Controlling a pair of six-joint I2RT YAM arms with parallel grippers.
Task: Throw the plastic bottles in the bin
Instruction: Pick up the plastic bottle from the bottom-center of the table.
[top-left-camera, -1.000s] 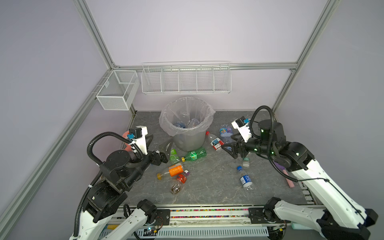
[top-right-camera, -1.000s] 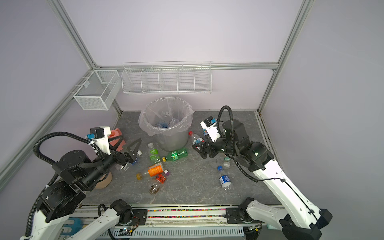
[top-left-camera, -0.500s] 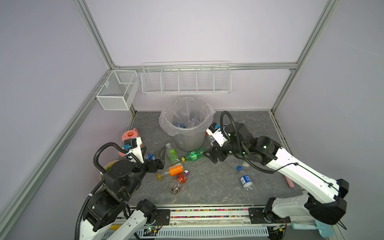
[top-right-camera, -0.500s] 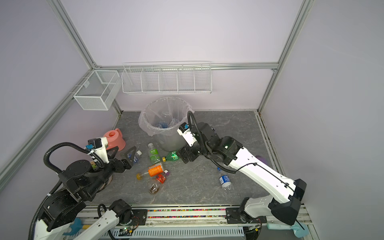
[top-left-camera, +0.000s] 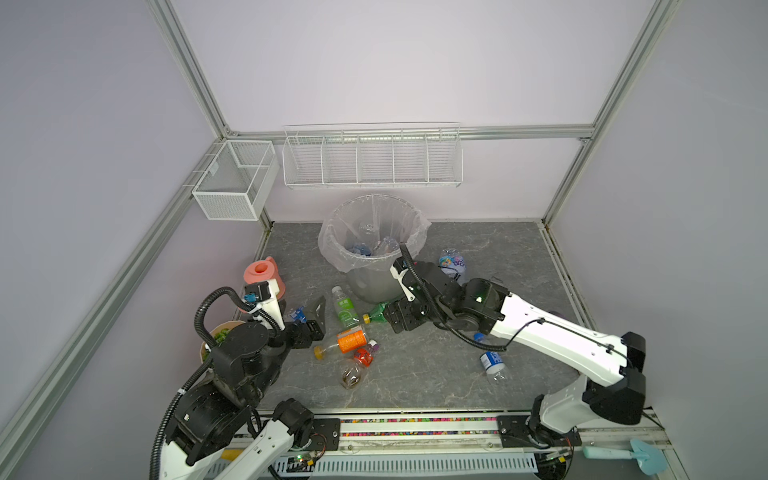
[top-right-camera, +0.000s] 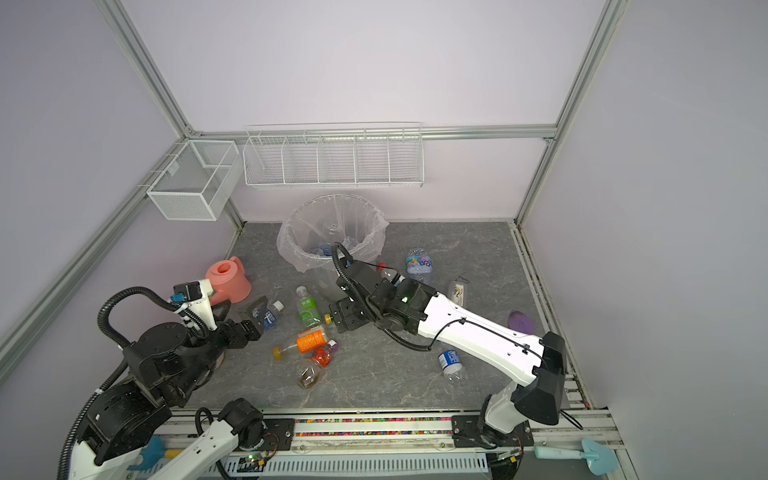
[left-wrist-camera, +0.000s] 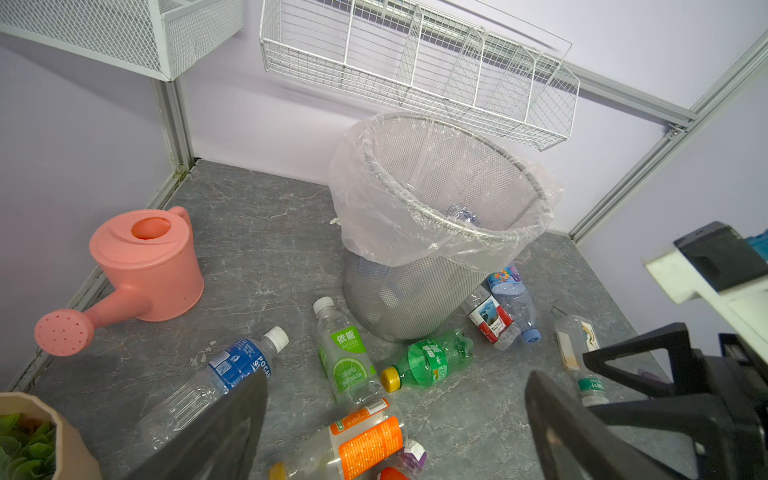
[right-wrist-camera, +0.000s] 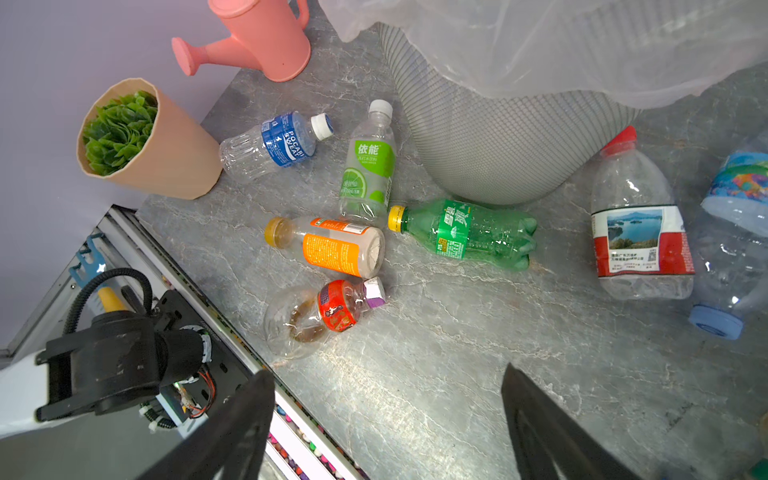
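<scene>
Bottles (left-wrist-camera: 345, 357) lie by the bin (top-left-camera: 368, 284); my left gripper (left-wrist-camera: 397, 376) gapes empty; right gripper (right-wrist-camera: 386, 372) likewise, near the green bottle (right-wrist-camera: 469, 232).

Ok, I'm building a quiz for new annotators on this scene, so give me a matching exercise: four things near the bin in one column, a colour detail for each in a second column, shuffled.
Things
1. dark green bottle
2. blue-label bottle
3. red-label bottle
4. watering can

Details
a. red cap
b. pink all over
c. yellow cap
d. white cap

Pairs: 1-c, 2-d, 3-a, 4-b.
</scene>
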